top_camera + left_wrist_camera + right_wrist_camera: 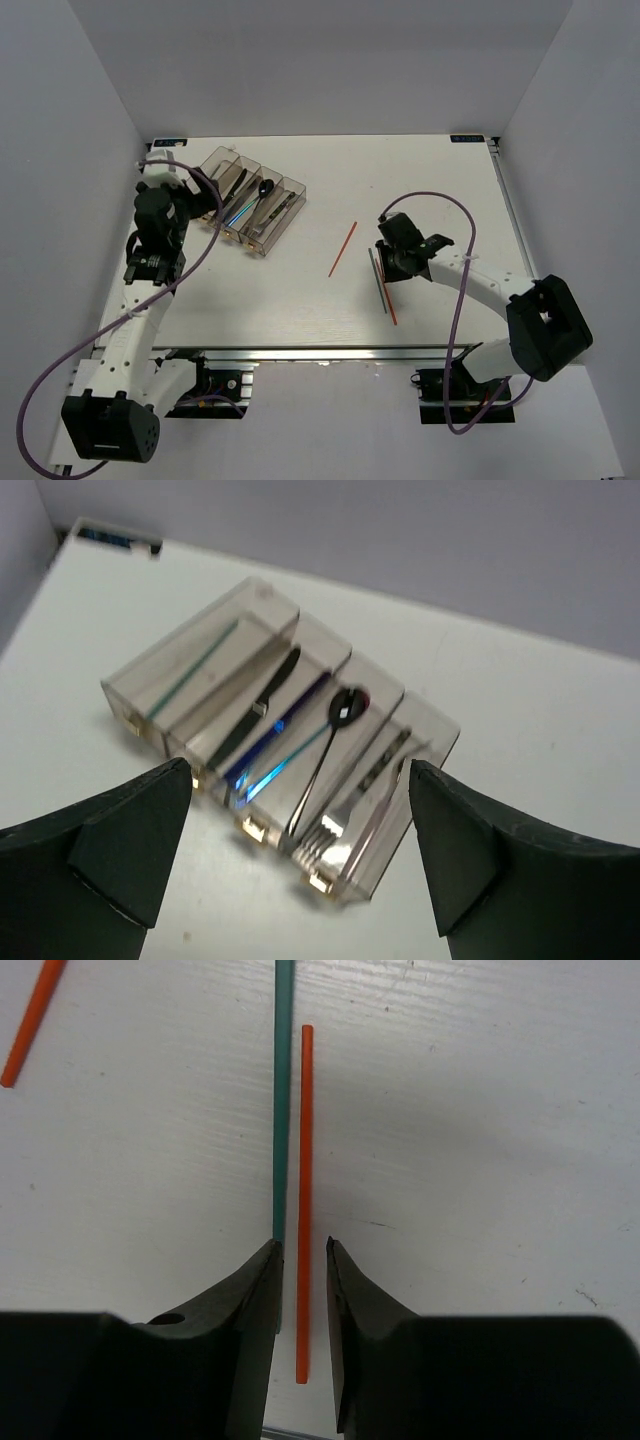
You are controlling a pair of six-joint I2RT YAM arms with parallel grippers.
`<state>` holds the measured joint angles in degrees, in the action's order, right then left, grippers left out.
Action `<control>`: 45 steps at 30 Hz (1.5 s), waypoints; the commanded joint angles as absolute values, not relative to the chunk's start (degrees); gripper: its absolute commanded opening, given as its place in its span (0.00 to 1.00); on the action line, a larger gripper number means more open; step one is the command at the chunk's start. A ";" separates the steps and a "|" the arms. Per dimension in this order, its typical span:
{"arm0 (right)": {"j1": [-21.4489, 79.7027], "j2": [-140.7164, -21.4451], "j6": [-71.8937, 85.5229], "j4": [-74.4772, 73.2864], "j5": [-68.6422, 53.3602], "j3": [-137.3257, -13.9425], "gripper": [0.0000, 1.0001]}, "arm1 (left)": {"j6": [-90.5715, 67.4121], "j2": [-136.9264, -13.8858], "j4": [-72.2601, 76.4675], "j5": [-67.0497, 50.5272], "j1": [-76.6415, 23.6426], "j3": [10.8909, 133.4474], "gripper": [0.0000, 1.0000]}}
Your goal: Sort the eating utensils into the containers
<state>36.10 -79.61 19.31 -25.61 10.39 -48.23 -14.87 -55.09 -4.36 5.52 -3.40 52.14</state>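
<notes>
The containers are one smoky clear tray (440,730) of long compartments, at the table's far left (215,160). It holds a green chopstick (195,670), a dark knife (260,715), a blue knife (275,750), a dark spoon (335,730) and a silver fork (335,830). My left gripper (300,850) hangs open over the tray's near end, empty. My right gripper (303,1250) is a little above the table, jaws narrowly apart over an orange chopstick (305,1140). A green chopstick (282,1110) lies under its left finger. Another orange chopstick (343,249) lies loose to the left.
A metal rail runs along the table's near edge (330,352), just below the right gripper's chopsticks. White walls enclose the table on the left, right and back. The right arm's purple cable (450,215) loops above the table.
</notes>
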 commanded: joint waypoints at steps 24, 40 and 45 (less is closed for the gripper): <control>37.35 -87.90 20.03 -21.62 10.63 -44.65 0.00 | -26.93 -56.95 -1.89 -12.44 -3.60 46.41 0.98; 37.09 -64.42 28.02 -1.86 -16.78 -47.63 0.00 | -58.60 -77.07 54.97 -24.16 -31.46 38.06 0.97; 37.09 -64.25 29.88 -0.62 -19.86 -50.01 0.00 | -59.16 -81.03 54.86 -25.84 -32.96 39.72 0.90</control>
<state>37.04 -64.97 27.22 -6.28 -14.24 -48.86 -56.05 -80.73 48.12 -23.09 -32.14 38.68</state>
